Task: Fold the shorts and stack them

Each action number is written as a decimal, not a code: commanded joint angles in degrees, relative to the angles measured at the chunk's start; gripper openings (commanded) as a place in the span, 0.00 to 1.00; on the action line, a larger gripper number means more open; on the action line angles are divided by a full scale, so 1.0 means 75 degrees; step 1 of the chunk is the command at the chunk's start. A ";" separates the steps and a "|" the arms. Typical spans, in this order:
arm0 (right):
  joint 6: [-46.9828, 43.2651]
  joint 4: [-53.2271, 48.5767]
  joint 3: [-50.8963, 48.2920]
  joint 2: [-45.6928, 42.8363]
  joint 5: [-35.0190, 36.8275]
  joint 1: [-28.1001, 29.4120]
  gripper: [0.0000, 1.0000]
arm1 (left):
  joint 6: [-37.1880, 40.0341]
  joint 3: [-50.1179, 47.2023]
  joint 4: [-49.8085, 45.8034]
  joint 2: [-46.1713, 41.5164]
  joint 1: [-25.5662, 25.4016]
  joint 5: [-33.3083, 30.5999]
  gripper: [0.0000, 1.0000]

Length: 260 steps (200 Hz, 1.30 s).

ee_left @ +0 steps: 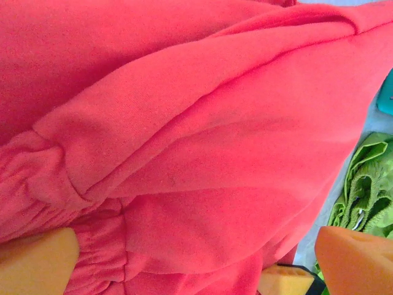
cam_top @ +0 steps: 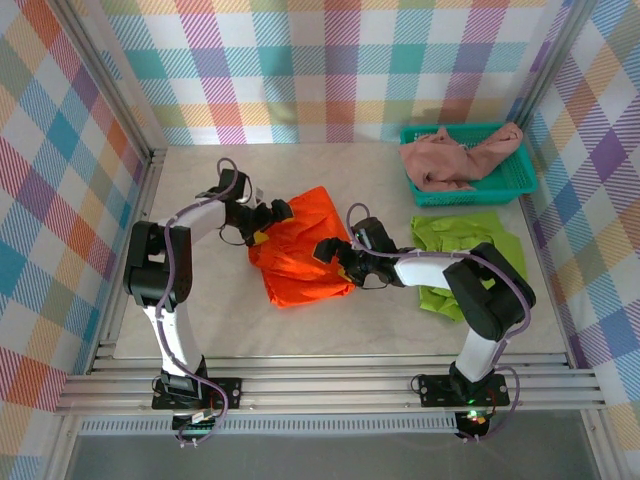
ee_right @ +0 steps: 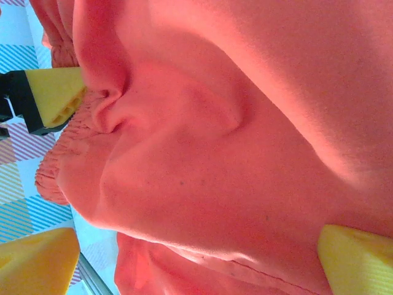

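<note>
Three pairs of shorts are on view, and none is stacked yet. The orange pair [cam_top: 300, 255] is in the middle of the table [cam_top: 200, 320], lying mostly flat with some wrinkles. The green pair [cam_top: 462, 238] lies just to its right, partly under the right arm, spread out but not neat. The pink pair [cam_top: 455, 158] sits bunched in the basket [cam_top: 470, 197] at the far right corner.

Both claws are at the orange pair. The left claw [cam_top: 278, 214] is at its far left edge and the right claw [cam_top: 328, 252] is at its right edge. Both stand wide open. In the left wrist view the pads [ee_left: 38, 263] are far apart, with orange cloth and its gathered waistband between them. In the right wrist view the pads [ee_right: 356, 258] are also wide, with a thick fold of cloth between. As far as I can judge, neither claw is pinching anything.

I think the step in hand is the folding of the orange pair, at the point of taking a grip. The next move asks you to bring the right claw across to the left edge, near the left claw, then to close both there and to catch all layers, not only the top one. Then lift low and carry that edge across with both claws together, so the cloth does not twist. Take care that the right claw does not drag the green pair with it.
</note>
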 commanded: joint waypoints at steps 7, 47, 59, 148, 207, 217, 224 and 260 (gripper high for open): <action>-0.0793 -0.1241 0.0162 -0.0445 0.0120 0.0163 0.99 | 0.0170 -0.0133 -0.0173 -0.0316 0.0288 -0.0360 1.00; -0.2973 -0.2977 0.1693 -0.1052 0.0876 0.0915 1.00 | 0.0104 0.0484 -0.0773 -0.1173 0.0343 -0.0188 1.00; -0.3565 -0.3706 0.2388 -0.0941 0.1344 0.1196 0.99 | 0.0037 0.0658 -0.0914 -0.1299 0.0419 -0.0149 1.00; -0.4219 -0.3829 0.5396 0.1396 0.1019 0.2405 0.99 | -0.0533 0.1196 -0.0494 -0.0149 0.0616 0.0658 1.00; -0.3427 -0.2768 0.5529 0.2388 0.0534 0.2503 0.99 | -0.0346 0.1142 -0.0457 0.0420 0.0622 0.0500 1.00; -0.3389 -0.2735 0.5626 0.2506 0.0466 0.2499 0.99 | -0.0298 0.1118 -0.0465 0.0497 0.0628 0.0479 1.00; -0.3372 -0.2737 0.5668 0.2566 0.0443 0.2521 0.99 | -0.0276 0.1086 -0.0445 0.0530 0.0628 0.0461 1.00; -0.3475 -0.2778 0.5803 0.2475 0.0434 0.2579 0.99 | -0.0192 0.0851 -0.0369 0.0523 0.0640 0.0423 1.00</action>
